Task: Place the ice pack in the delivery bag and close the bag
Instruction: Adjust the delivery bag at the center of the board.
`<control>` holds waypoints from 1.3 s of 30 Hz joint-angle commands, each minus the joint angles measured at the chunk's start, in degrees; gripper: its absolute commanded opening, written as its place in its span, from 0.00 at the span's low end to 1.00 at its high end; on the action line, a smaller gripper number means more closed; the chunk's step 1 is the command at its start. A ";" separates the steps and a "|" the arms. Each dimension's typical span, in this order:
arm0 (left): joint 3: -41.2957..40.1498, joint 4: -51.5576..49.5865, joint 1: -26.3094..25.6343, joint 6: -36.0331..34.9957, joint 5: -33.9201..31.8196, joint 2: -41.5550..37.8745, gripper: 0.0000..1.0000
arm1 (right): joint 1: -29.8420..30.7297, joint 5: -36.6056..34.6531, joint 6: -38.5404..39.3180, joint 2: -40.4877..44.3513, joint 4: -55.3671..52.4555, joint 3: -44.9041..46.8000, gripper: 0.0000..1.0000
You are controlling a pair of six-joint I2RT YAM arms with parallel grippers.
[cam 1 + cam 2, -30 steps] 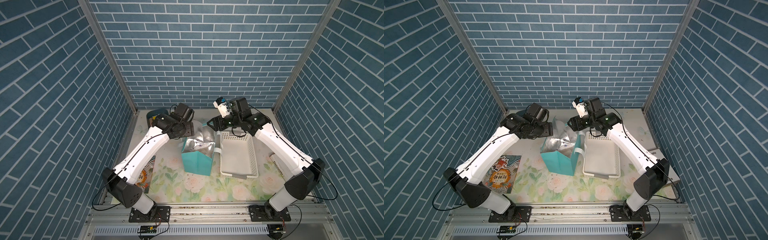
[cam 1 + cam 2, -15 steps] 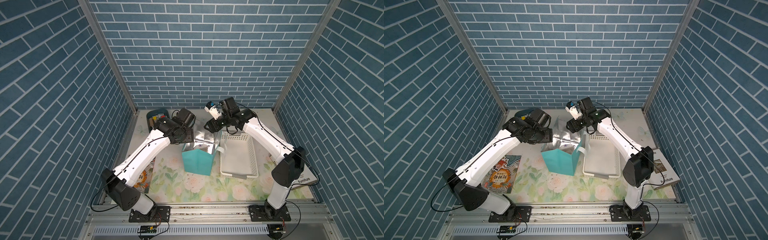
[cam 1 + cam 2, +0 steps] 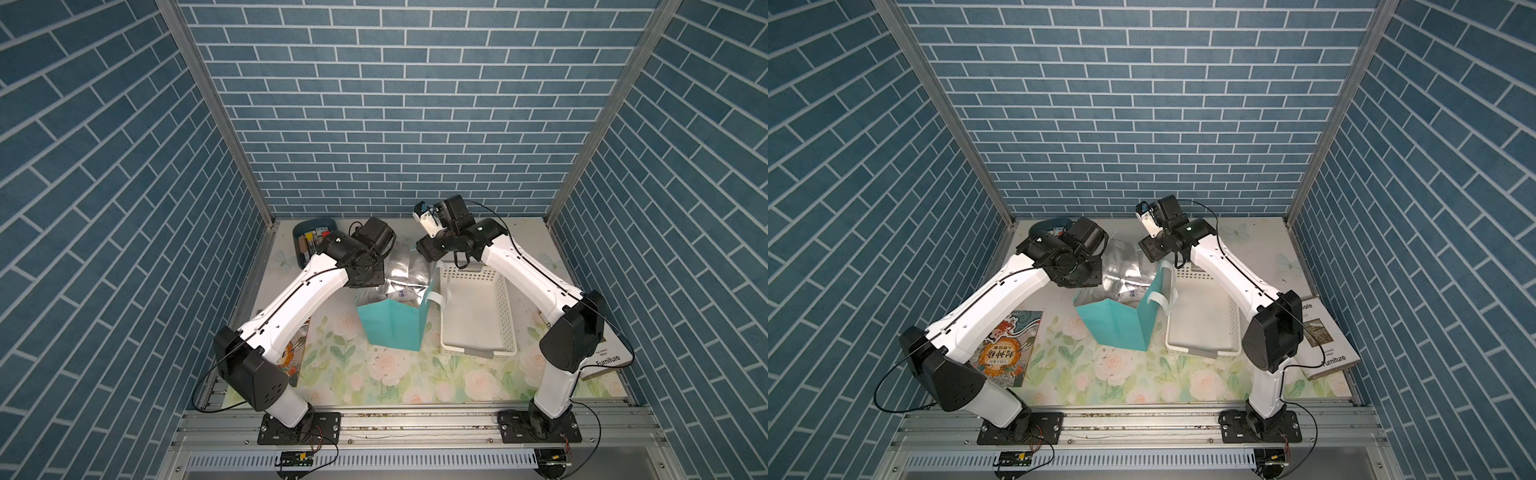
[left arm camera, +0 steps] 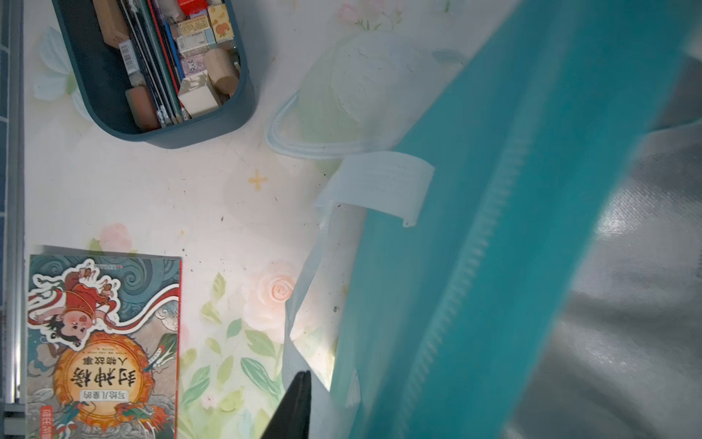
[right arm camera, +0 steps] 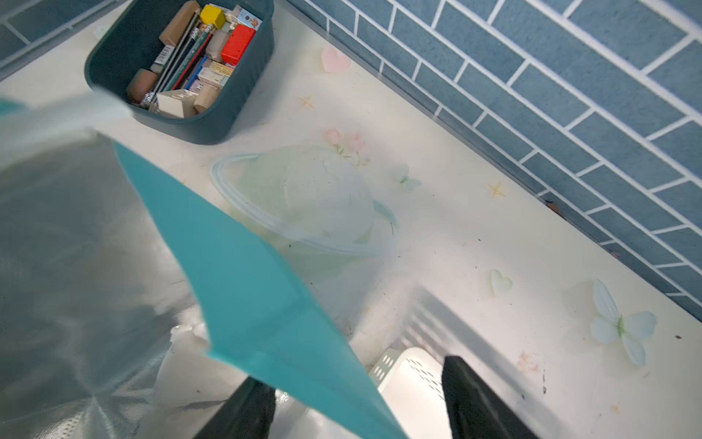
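Open delivery bag [image 3: 388, 328] on tabletop [image 3: 374, 376]. Spread wide: right gripper [image 5: 355, 374], bag's teal edge [image 5: 235, 258] in between. Partly open, closing: left gripper [image 4: 302, 377], right by bag's white strap [image 4: 380, 182].

My cell: blue-grey brick-pattern back wall [image 3: 395, 104] with white mortar lines, same panel on left wall [image 3: 83, 208] and right wall [image 3: 685, 208]. Silver aluminium corner posts [image 3: 220, 116] at both back joints. My bench: glossy pale cloth printed with pink roses and green leaves [image 3: 395, 374], pale butterflies [image 5: 619, 327], small gold stars [image 5: 495, 189]. Front edge: silver aluminium rail [image 3: 415, 419], white slotted duct [image 3: 415, 459] beneath. Light bright, even.
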State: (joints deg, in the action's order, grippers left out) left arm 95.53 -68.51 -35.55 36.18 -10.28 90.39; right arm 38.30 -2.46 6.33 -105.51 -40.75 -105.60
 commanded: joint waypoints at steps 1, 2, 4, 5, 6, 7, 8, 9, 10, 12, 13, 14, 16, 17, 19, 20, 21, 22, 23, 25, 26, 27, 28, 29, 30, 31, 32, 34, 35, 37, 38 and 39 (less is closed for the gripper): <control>1.13 -2.12 -0.17 -0.24 -1.35 0.31 0.31 | 0.04 -3.19 1.91 1.36 0.77 -0.89 0.73; 1.23 -2.27 -0.14 -0.24 -1.34 0.39 0.29 | 0.02 -2.77 2.07 1.36 0.92 -0.61 0.73; 1.60 -2.52 -0.14 -0.15 -1.40 0.53 0.26 | 0.04 -0.68 2.02 1.00 0.95 -0.12 0.72; 1.86 -2.59 -0.13 -0.15 -1.33 0.63 0.24 | 0.10 0.96 1.96 0.67 0.81 0.21 0.72; 2.20 -2.66 -0.18 -0.12 -1.40 0.66 0.22 | 0.10 2.24 1.86 0.31 0.68 0.52 0.72; 2.46 -2.70 -0.16 -0.02 -1.51 0.74 0.20 | 0.10 3.18 1.77 -0.02 0.54 0.70 0.70; 2.64 -2.76 -0.14 -0.01 -1.73 0.75 0.18 | 0.09 3.92 1.68 -0.35 0.47 0.84 0.69; 2.84 -2.82 -0.13 0.10 -2.00 0.87 0.16 | 0.10 4.26 1.60 -0.57 0.37 0.84 0.68; 3.09 -2.90 -0.13 0.11 -2.39 0.97 0.14 | 0.10 4.47 1.44 -0.77 0.30 0.85 0.65; 3.72 -3.55 -0.10 0.88 -3.92 1.63 0.04 | 0.18 5.47 0.63 -0.83 -0.16 0.12 0.55; 4.42 -4.24 -0.03 1.55 -5.17 2.15 0.00 | 0.17 6.19 -0.07 -0.67 -0.28 -0.31 0.45; 5.31 -5.04 0.06 2.01 -6.45 3.06 0.00 | 0.21 6.43 -0.73 -0.47 -0.52 -0.59 0.33; 7.71 -6.18 0.27 2.09 -7.84 4.87 0.00 | 0.72 8.25 -1.82 -0.17 -1.52 -1.07 0.10; 9.02 -6.39 0.39 1.68 -8.21 5.79 0.00 | 1.03 8.49 -2.17 0.08 -2.29 -1.05 0.01; 11.49 -6.55 0.87 0.41 -8.92 7.56 0.00 | 1.83 8.52 -2.91 0.87 -3.68 -0.24 0.00; 12.66 -6.44 1.23 -0.20 -9.05 8.42 0.00 | 2.18 8.45 -3.60 1.43 -4.44 0.43 0.00; 13.68 -6.15 1.74 -0.90 -9.02 9.24 0.00 | 2.71 8.44 -4.55 2.10 -5.13 1.14 0.00; 14.69 -5.63 2.25 -1.66 -8.87 9.81 0.00 | 3.12 8.55 -5.87 2.93 -5.75 2.09 0.00; 15.66 -5.16 2.99 -2.46 -8.22 10.47 0.00 | 3.50 8.91 -7.40 3.97 -6.12 3.20 0.00; 17.81 -3.65 4.27 -3.78 -6.00 11.64 0.00 | 4.27 9.78 -10.89 6.73 -5.96 5.86 0.00; 18.70 -2.85 4.76 -4.51 -5.20 12.00 0.00 | 4.72 10.16 -12.82 8.00 -5.80 7.03 0.00; 19.85 -1.97 5.30 -5.42 -4.53 12.71 0.00 | 5.33 10.70 -15.46 10.07 -5.27 8.67 0.00; 20.65 -1.43 5.76 -5.95 -3.81 13.19 0.00 | 5.63 11.51 -17.43 11.58 -4.47 9.87 0.00; 21.33 -0.80 6.13 -6.92 -2.50 13.54 0.00 | 5.90 11.93 -19.45 12.96 -3.68 10.97 0.00; 21.78 -0.11 6.45 -7.78 -0.93 13.95 0.00 | 6.17 12.75 -21.50 14.44 -2.89 12.00 0.00; 22.08 0.57 6.63 -8.52 0.37 14.25 0.02 | 6.21 13.80 -23.07 15.46 -2.06 13.04 0.00; 22.38 1.05 6.66 -9.01 1.41 14.60 0.04 | 6.39 14.62 -24.68 16.44 -1.06 14.16 0.00; 22.53 1.39 6.75 -9.48 2.79 14.99 0.08 | 6.51 15.54 -26.75 17.56 0.67 16.69 0.00; 22.32 1.40 6.73 -9.53 3.27 15.01 0.10 | 6.51 15.56 -27.22 17.51 0.77 17.27 0.00; 21.49 1.41 6.72 -9.56 3.53 14.59 0.21 | 6.50 14.22 -27.37 16.47 -0.41 16.69 0.01; 21.01 1.40 6.78 -9.54 3.59 14.29 0.26 | 6.50 13.44 -27.23 15.90 -1.00 16.19 0.05; 20.49 1.38 6.73 -9.51 3.60 13.64 0.31 | 6.51 12.60 -26.98 15.47 -1.27 15.68 0.11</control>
State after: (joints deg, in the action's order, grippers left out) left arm 116.62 -68.20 -28.93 27.83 -8.12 104.75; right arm 44.49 10.02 -17.21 -89.41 -42.39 -89.06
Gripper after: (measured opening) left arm 0.283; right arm 0.076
